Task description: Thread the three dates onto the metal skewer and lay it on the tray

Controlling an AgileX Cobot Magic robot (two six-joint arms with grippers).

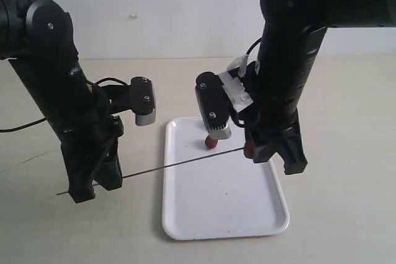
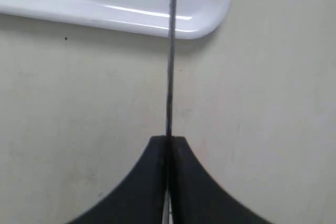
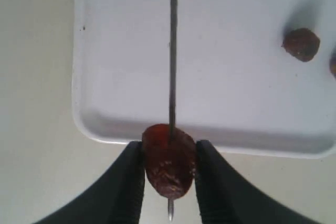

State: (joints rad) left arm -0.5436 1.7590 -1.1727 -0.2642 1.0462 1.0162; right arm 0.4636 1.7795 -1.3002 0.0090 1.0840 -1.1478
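The metal skewer (image 1: 179,164) runs level from my left gripper (image 1: 96,186) across the tray (image 1: 216,214). My left gripper (image 2: 169,139) is shut on the skewer (image 2: 170,66) close to its blunt end. My right gripper (image 3: 169,157) is shut on one date (image 3: 168,161) just past the tray's rim. The skewer (image 3: 172,51) goes right through this date, and its point sticks out on the far side. In the exterior view this date (image 1: 248,148) shows red at the skewer's right end. A second date (image 3: 301,44) lies loose on the tray (image 3: 236,93), and a third (image 3: 333,64) is cut by the frame edge.
A loose date (image 1: 211,143) lies on the tray's far part, under the right arm's wrist camera housing (image 1: 213,106). The tray's rounded corner (image 2: 205,24) lies just ahead of the left gripper. Beige tabletop (image 1: 346,202) surrounds the tray.
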